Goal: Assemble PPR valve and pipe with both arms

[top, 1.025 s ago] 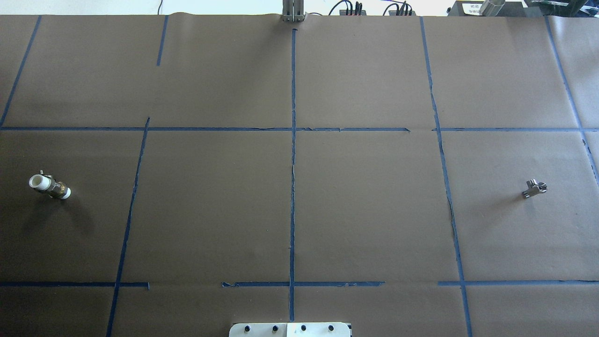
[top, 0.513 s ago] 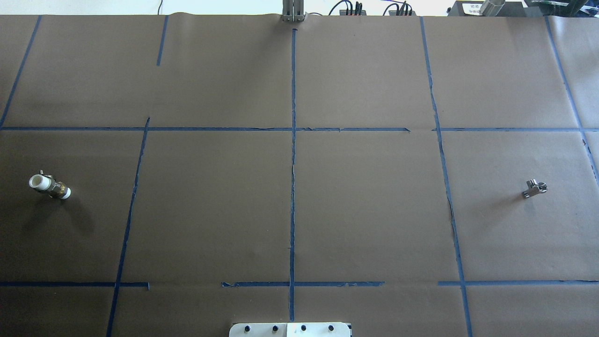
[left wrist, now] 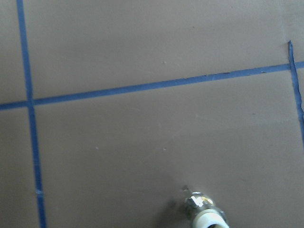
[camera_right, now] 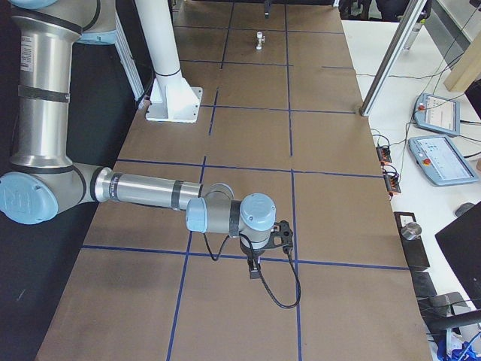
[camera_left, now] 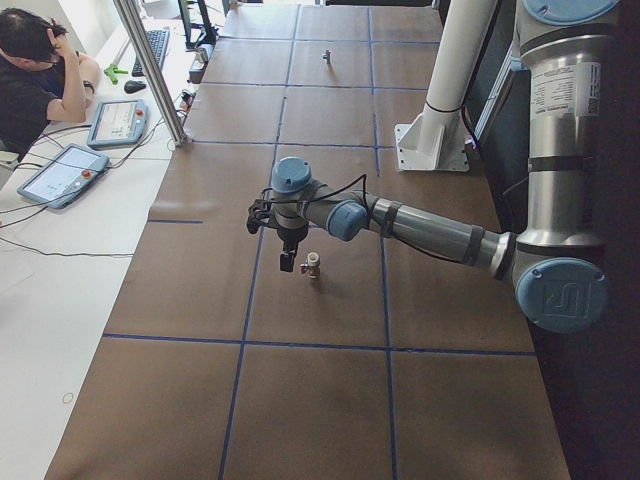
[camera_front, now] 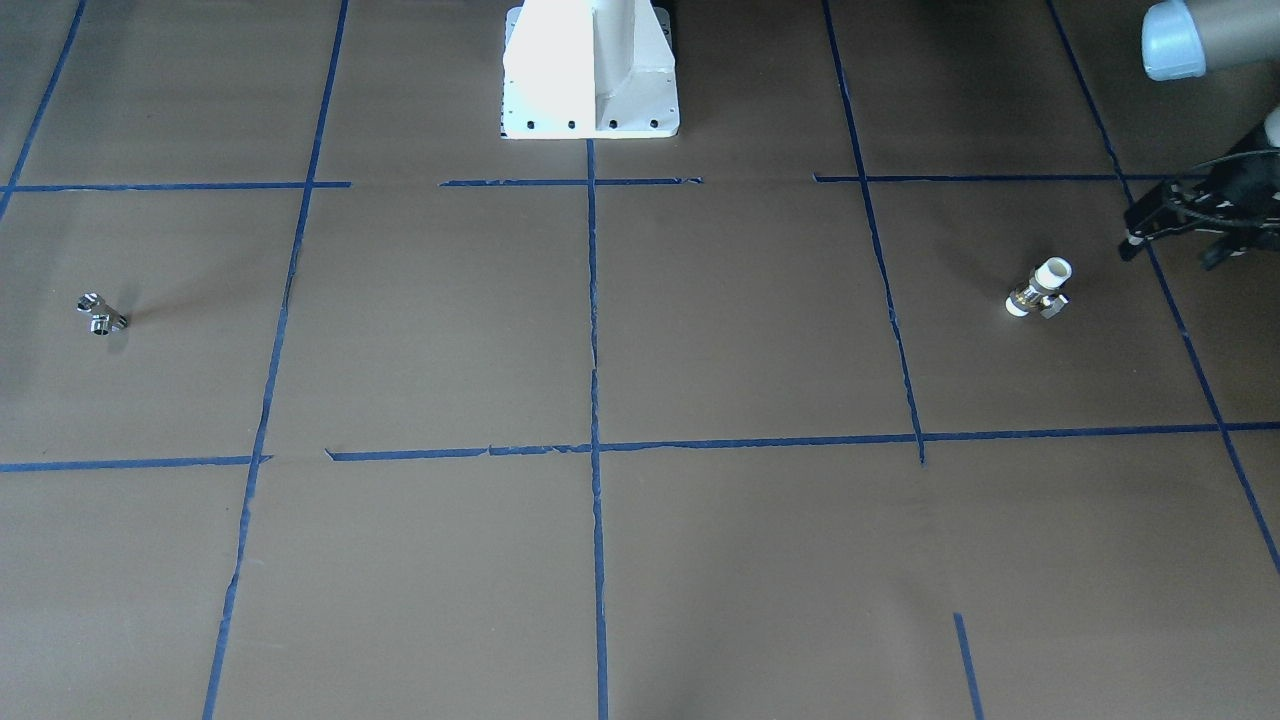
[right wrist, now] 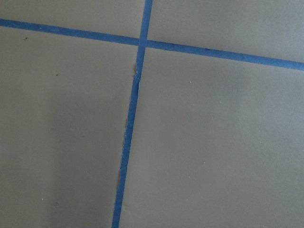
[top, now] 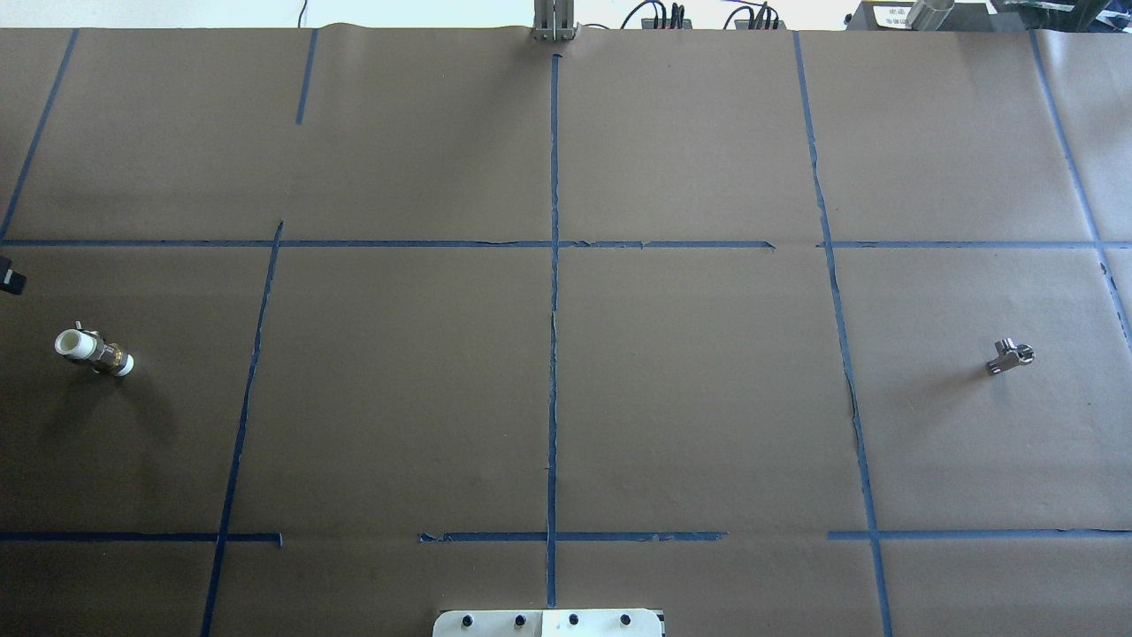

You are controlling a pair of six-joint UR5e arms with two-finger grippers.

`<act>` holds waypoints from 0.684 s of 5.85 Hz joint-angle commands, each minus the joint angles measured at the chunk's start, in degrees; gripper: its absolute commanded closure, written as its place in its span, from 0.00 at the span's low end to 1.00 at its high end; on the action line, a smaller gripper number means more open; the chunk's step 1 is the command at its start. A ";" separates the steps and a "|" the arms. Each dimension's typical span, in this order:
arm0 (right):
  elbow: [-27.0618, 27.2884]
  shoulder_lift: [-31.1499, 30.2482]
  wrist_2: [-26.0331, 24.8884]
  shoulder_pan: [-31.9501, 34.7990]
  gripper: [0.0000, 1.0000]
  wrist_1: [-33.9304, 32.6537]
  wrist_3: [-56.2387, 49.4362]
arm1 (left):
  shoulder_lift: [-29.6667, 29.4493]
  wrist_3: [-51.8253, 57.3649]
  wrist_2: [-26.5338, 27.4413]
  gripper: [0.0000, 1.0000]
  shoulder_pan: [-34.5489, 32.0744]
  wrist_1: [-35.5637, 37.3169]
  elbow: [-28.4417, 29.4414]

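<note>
The left gripper point(camera_front: 1170, 252), out of the overhead view a second ago, now edges in at the table's left edge. Its fingers look parted and empty, just beyond the untouched PPR valve point(top: 93, 352). Far right, the pipe point(top: 1009, 356) lies alone. The right gripper point(camera_right: 255, 271) hangs over that end, its finger state impossible to tell. A first pickup looks close.

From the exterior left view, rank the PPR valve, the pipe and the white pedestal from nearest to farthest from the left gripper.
1. PPR valve: right beside the left gripper, mid-view.
2. white pedestal: farther along, towards the robot's side at the view's right.
3. pipe: farthest, at the far end, near the top of the view.
</note>
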 commanded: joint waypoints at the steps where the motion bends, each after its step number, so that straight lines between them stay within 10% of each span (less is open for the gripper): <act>1: -0.15 -0.04 0.06 0.00 0.00 0.00 -0.06 | 2.96 -13.31 6.10 0.00 8.46 -8.89 -0.07; 4: -0.15 -0.13 0.24 0.00 0.00 0.00 -0.06 | 2.35 -14.49 6.56 0.00 12.87 -9.07 1.60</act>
